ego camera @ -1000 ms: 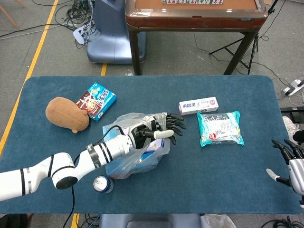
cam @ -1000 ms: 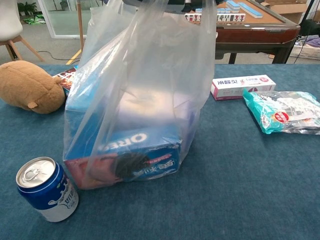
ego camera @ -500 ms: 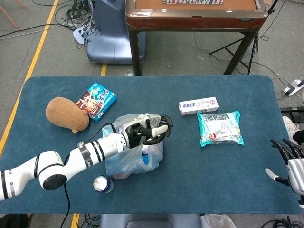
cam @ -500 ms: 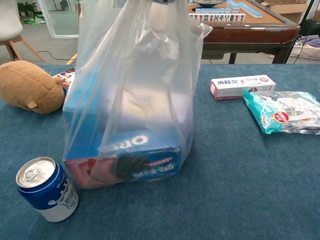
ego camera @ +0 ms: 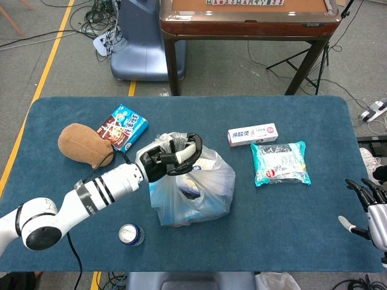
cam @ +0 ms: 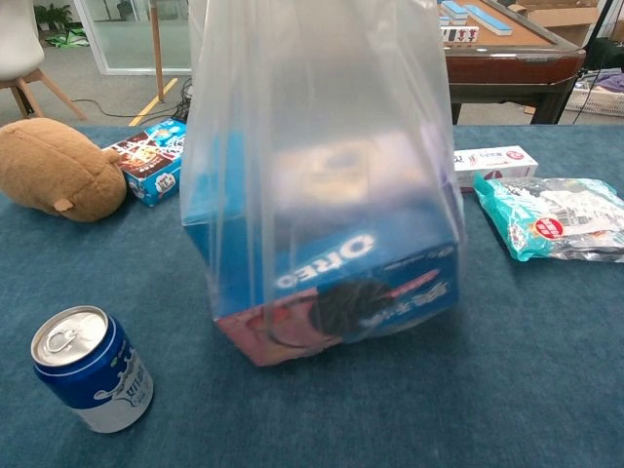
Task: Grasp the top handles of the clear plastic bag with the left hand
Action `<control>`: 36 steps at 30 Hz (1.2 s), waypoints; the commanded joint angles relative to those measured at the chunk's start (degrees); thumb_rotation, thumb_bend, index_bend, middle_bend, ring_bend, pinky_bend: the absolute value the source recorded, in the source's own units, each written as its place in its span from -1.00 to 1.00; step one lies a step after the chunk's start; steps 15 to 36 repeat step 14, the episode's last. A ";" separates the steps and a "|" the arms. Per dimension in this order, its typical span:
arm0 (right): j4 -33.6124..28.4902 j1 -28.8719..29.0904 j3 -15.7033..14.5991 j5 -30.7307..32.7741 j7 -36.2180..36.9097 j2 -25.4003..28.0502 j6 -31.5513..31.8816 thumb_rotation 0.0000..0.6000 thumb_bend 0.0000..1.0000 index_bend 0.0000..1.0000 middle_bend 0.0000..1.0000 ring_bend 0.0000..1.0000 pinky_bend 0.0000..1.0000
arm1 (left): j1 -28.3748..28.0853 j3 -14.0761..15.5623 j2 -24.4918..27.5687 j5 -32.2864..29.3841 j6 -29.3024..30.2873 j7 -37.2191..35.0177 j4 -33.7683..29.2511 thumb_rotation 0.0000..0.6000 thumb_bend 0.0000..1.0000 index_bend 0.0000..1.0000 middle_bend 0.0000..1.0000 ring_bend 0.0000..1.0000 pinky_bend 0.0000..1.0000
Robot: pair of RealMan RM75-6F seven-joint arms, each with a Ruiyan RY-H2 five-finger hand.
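Progress looks close to complete: the left hand (ego camera: 172, 158), reaching in from the lower left of the head view, has its fingers curled around the gathered top of the clear plastic bag (ego camera: 195, 192), so the handles appear to be in its grip. Whether both handles are caught cannot be told, since the fingers hide the bunched plastic. The bag hangs directly below and slightly right of that hand, near the middle of the blue table (ego camera: 290, 229); in the chest view its film is drawn up taut past the top edge, with the Oreo box (cam: 336, 283) tilted inside. At the far right edge, the right hand (ego camera: 367, 205) rests with fingers spread, holding nothing.
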 commanded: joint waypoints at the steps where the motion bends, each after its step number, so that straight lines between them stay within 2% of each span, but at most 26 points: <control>1: 0.01 -0.15 -0.03 -0.09 0.08 -0.10 0.26 1.00 -0.69 -0.66 -0.42 -0.77 -0.59 | 3.68 -3.96 1.49 -0.22 0.29 0.74 -1.92 1.00 0.09 0.10 0.50 0.69 1.00; 8: 0.21 -0.07 0.04 -0.27 0.25 -0.14 0.30 1.00 -0.69 -0.66 -0.42 -0.77 -0.59 | 9.62 -11.34 1.68 0.66 0.57 0.98 -4.24 1.00 0.09 0.10 0.50 0.69 1.00; 14: 0.13 0.21 0.25 -0.13 0.23 -0.04 -0.07 1.00 -0.69 -0.66 -0.42 -0.77 -0.59 | 11.79 -14.60 1.12 0.27 0.11 1.87 -3.50 1.00 0.08 0.10 0.51 0.69 1.00; 36: 0.13 0.21 0.25 -0.13 0.23 -0.04 -0.07 1.00 -0.69 -0.66 -0.42 -0.77 -0.59 | 11.79 -14.60 1.12 0.27 0.11 1.87 -3.50 1.00 0.08 0.10 0.51 0.69 1.00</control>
